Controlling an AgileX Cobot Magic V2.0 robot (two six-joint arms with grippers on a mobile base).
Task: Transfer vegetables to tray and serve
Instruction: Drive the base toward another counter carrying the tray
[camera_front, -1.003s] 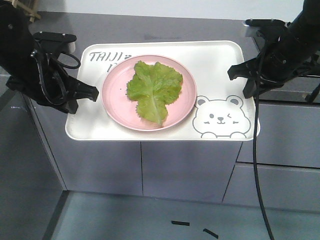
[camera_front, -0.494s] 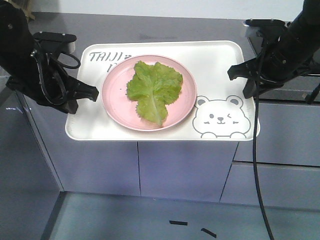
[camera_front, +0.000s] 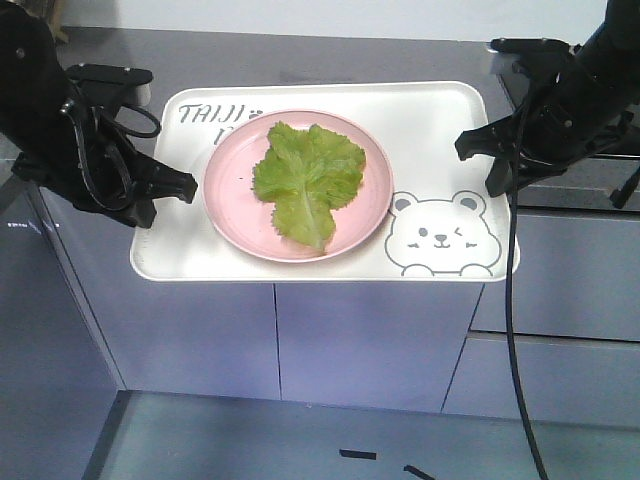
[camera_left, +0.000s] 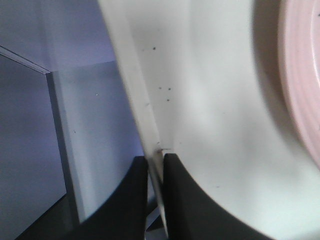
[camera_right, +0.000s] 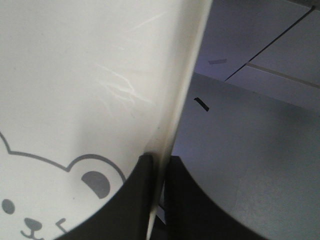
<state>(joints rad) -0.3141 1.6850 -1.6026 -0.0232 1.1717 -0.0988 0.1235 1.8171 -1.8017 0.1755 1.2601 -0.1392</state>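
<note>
The cream-white tray (camera_front: 440, 120) with the grey bear drawing is held up in the air in front of grey cabinets. A round pink plate (camera_front: 370, 200) sits on it, and the green lettuce leaf (camera_front: 305, 180) lies on the plate. My left gripper (camera_front: 160, 195) is shut on the tray's left rim; the left wrist view shows the rim (camera_left: 135, 90) pinched by the gripper (camera_left: 156, 165). My right gripper (camera_front: 495, 165) is shut on the tray's right rim; the right wrist view shows that rim (camera_right: 185, 85) between its fingers (camera_right: 159, 165).
Grey cabinet fronts (camera_front: 370, 350) stand right behind and below the tray, with a grey countertop (camera_front: 300, 55) at the back. The grey floor (camera_front: 300, 440) has small black tape marks (camera_front: 358, 455). A black cable (camera_front: 512, 330) hangs from the right arm.
The cabinets and floor marks have shifted slightly downward and closer in view. The tray, plate, leaf and both grippers keep the same places in the picture.
</note>
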